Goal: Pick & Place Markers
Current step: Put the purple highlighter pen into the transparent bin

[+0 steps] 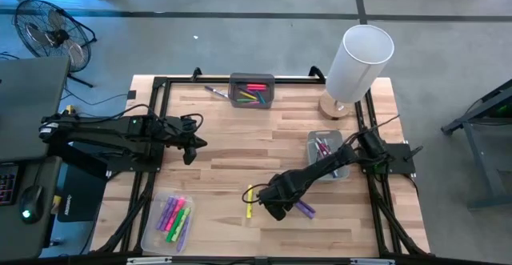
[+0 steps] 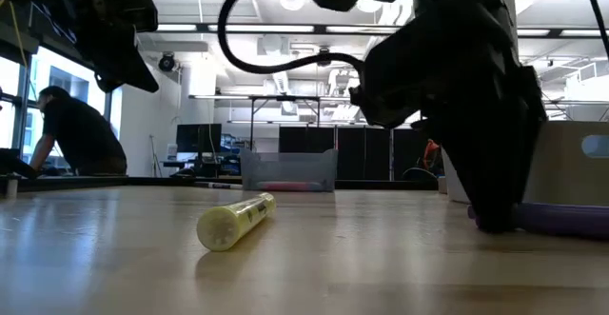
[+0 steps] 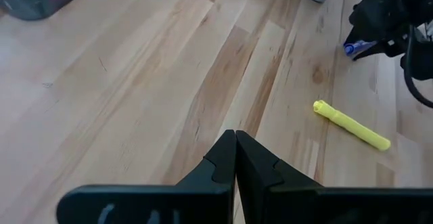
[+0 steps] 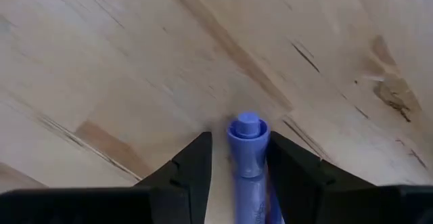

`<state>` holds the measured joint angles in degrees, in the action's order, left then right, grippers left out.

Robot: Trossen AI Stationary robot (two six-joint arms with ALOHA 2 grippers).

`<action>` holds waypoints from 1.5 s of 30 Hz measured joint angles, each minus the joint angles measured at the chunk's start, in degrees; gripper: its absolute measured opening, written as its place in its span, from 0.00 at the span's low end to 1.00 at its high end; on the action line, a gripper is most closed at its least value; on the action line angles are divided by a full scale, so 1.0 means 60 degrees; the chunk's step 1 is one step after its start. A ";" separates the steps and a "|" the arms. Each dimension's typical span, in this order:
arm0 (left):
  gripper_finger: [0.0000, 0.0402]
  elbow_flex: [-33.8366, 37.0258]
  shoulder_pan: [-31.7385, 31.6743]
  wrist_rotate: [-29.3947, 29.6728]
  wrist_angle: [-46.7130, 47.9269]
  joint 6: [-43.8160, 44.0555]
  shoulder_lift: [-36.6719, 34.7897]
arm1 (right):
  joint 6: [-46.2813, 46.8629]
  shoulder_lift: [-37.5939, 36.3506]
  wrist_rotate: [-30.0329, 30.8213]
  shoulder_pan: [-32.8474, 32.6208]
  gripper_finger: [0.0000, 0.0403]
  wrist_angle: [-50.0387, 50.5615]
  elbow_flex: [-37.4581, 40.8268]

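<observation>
A purple marker lies on the wooden table, right of the middle toward the near edge. My right gripper stands over it, pointing down and open, one finger on each side of its round end. A yellow marker lies on its side on the table just left of that gripper. My left gripper is shut on nothing and hangs above the table's left half. My right gripper comes at the purple marker from above, its fingers across the barrel near the round end. One finger stands right against the barrel, and I cannot tell whether it touches. The other finger stands clear. The marker lies flat on the table.
A grey tray with markers stands at the far edge, a loose marker beside it. A clear tray with markers lies under my right arm, another clear tray of markers at the near left. A white cylinder stands at the far right.
</observation>
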<state>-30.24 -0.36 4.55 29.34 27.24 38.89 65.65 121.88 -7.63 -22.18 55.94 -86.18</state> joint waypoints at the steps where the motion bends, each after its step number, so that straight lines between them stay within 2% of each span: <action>1: 0.00 0.0000 0.0000 -0.0002 -0.0001 0.0024 0.0000 | -0.0011 -0.0011 -0.0034 -0.0003 0.32 -0.0161 0.0059; 5: 0.00 0.0000 0.0000 -0.0020 -0.0028 0.0291 0.0000 | -0.0263 -0.0005 0.0150 -0.0010 0.25 -0.0180 -0.0027; 9: 0.00 0.0000 0.0000 0.0181 -0.0288 0.0323 0.0001 | -0.0762 -0.0150 0.0910 0.0071 0.13 -0.0256 -0.0328; 11: 0.03 0.0000 0.0004 0.0369 -0.0482 0.0575 0.0004 | -0.1143 -0.0400 0.1134 0.0179 0.12 -0.0294 -0.0493; 15: 0.13 0.0000 0.0004 0.0393 -0.0753 0.0754 0.0025 | -0.1769 -0.1303 0.1520 0.0535 0.12 -0.0385 -0.0646; 19: 0.29 0.0000 0.0003 0.0211 -0.1575 0.0760 0.0294 | -0.2413 -0.2637 0.2539 0.0865 0.13 -0.0704 -0.0654; 24: 0.50 -0.0011 0.0007 0.0020 -0.4306 0.0713 0.0914 | -0.3687 -0.4093 0.4222 0.1161 0.15 -0.2128 -0.0661; 29: 0.63 -0.0011 0.0007 -0.0987 -0.7963 0.0119 0.1937 | -0.5952 -0.4927 0.5353 0.1356 0.14 -0.4720 -0.0668; 32: 0.66 -0.0049 0.0011 -0.1319 -0.9778 0.0020 0.2697 | -0.7277 -0.5067 0.5433 0.1474 0.14 -0.6402 -0.0668; 35: 0.67 -0.0289 0.0010 -0.1375 -1.0552 0.0019 0.3331 | -0.7998 -0.5067 0.5416 0.1599 0.15 -0.7500 -0.0668; 45: 0.67 -0.1807 0.0018 -0.2198 -1.0636 -0.0734 0.4774 | -0.8024 -0.5060 0.5679 0.2015 0.15 -0.7527 -0.0663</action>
<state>-41.08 -0.25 -8.64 -34.47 22.84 67.54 17.51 91.53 26.45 -10.09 10.77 -90.16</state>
